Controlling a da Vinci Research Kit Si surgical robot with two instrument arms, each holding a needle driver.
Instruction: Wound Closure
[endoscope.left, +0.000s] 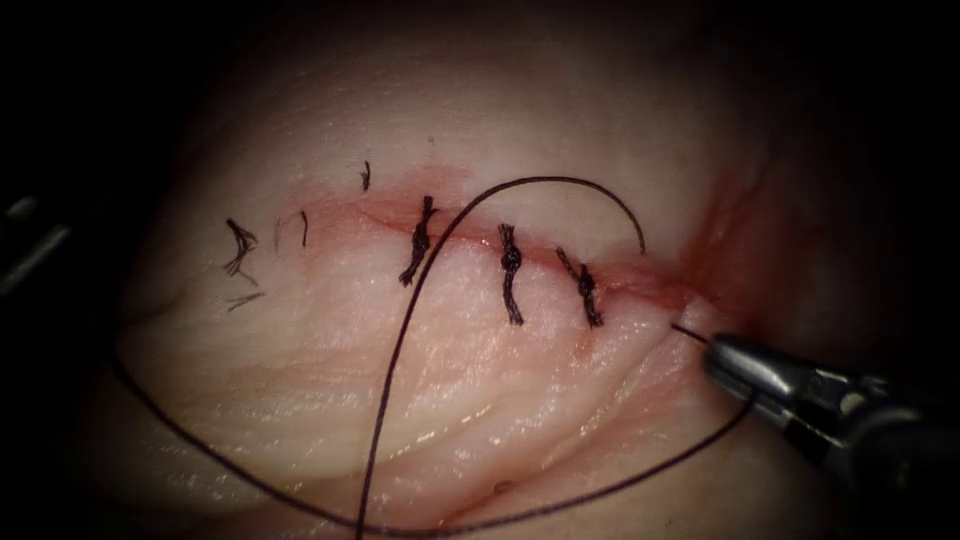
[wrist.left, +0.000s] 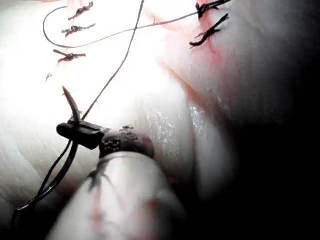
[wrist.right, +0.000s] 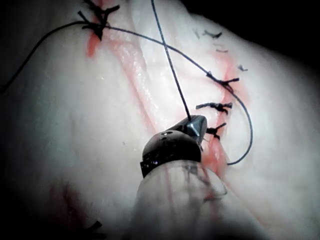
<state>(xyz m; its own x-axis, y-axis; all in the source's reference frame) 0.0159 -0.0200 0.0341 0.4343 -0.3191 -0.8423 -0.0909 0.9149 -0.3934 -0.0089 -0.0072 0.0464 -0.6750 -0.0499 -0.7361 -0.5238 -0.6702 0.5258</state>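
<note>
1. Your left gripper is pressed together on the thin curved steel needle (endoscope.left: 688, 332), and your right gripper on the thread. From the endoscope, a short dark piece of the thread runs from the right gripper's jaws to the right end of the reddened cut (endoscope.left: 470, 240).
2. The left wrist view shows the hold more clearly. The gripper (wrist.left: 75, 129) clamps the needle (wrist.left: 71, 107) nearer its point than its tail, and the point stands free of the pale pork tissue (endoscope.left: 330, 400). As far as I can judge, the needle is not in the tissue.
3. The step looks like handling the thread of a bite already made just right of the three dark knotted stitches (endoscope.left: 510, 260). A hold further back along the curve would probably give you more arc to turn through for the next bite.
4. Present the point square to the surface and rotate the wrist along the curve; don't push straight.
5. Mind the long dark thread (endoscope.left: 400, 340). It loops across the stitches and around the gripper, so keep it out of the needle's path.
6. Match the spacing of the existing stitches; red fluid (endoscope.left: 720, 240) stains that end.
7. A dim grey form at the left edge may be your left gripper (endoscope.left: 25, 245); I cannot tell its state from the endoscope.
</note>
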